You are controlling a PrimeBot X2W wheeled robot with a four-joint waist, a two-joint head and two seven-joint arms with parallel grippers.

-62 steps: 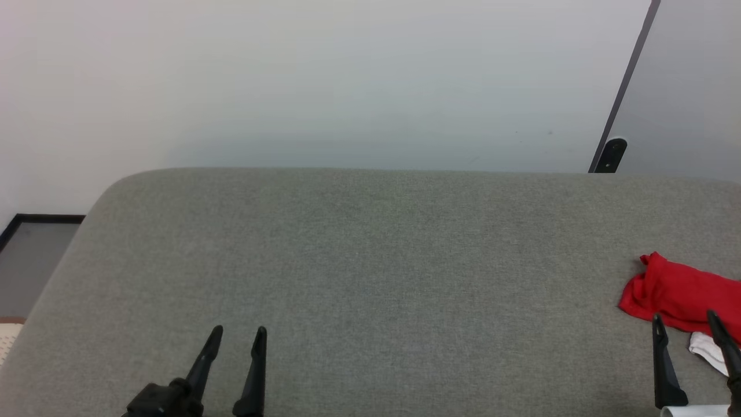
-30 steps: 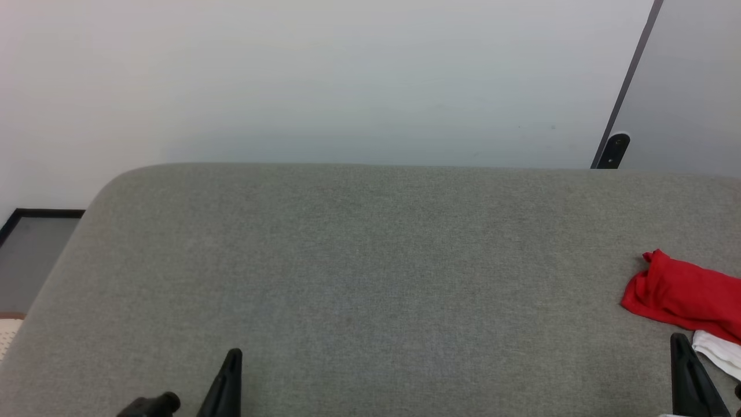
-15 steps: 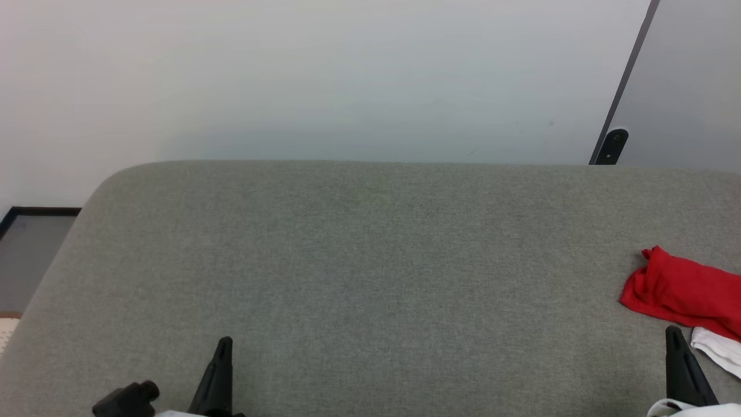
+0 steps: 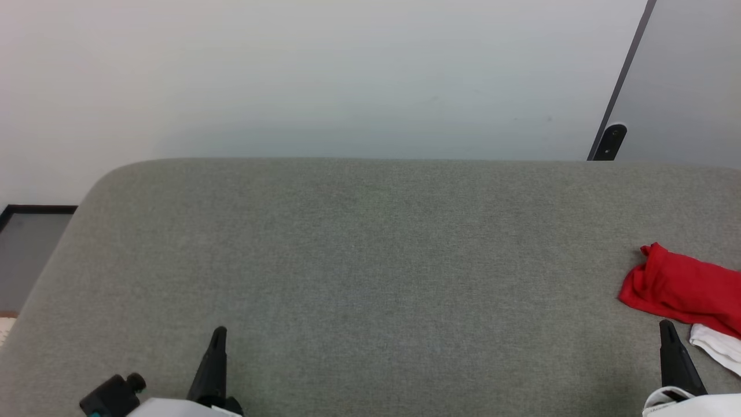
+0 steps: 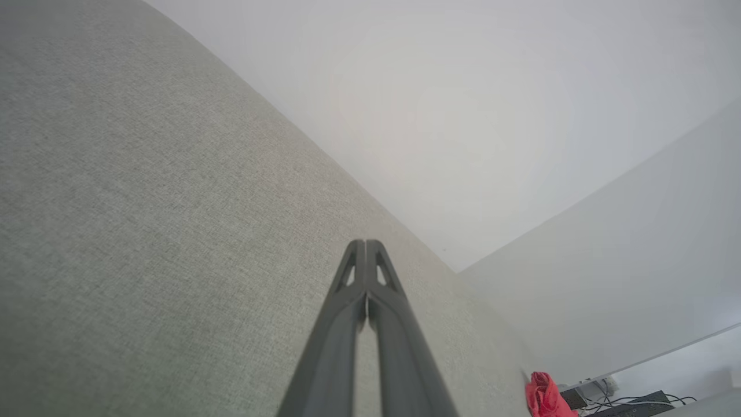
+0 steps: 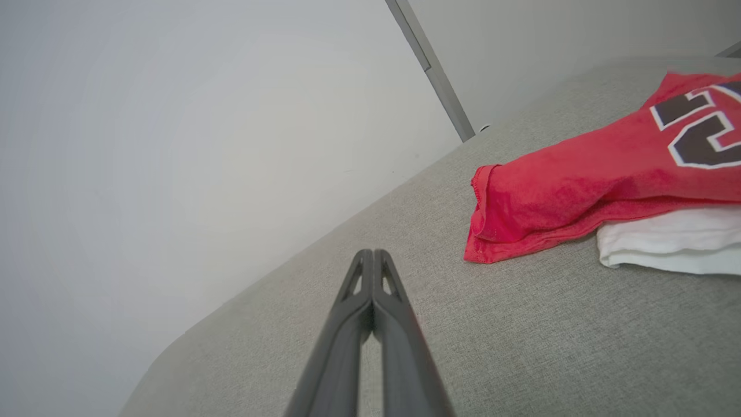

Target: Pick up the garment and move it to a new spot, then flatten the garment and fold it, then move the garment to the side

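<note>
The garment (image 4: pixel 683 289) lies folded at the far right of the grey cushioned surface (image 4: pixel 370 255), red with a white sleeve under its near edge. The right wrist view shows the garment (image 6: pixel 584 179) with black white-outlined lettering on top. My right gripper (image 4: pixel 668 333) is shut and empty, just in front of and left of the garment, apart from it; its fingertips (image 6: pixel 373 258) meet. My left gripper (image 4: pixel 219 336) is shut and empty at the lower left over bare fabric, tips together (image 5: pixel 366 246). In the left wrist view the garment (image 5: pixel 541 394) is a small red shape far off.
A pale wall (image 4: pixel 347 75) rises behind the surface. A dark-edged panel with a black fitting (image 4: pixel 611 142) stands at the back right. Floor (image 4: pixel 29 255) shows past the surface's rounded left corner. Cables and equipment (image 5: pixel 619 399) sit beyond the far end.
Both grippers went from open to shut and dipped slightly. The head camera shifted slightly. The garment has not moved.
</note>
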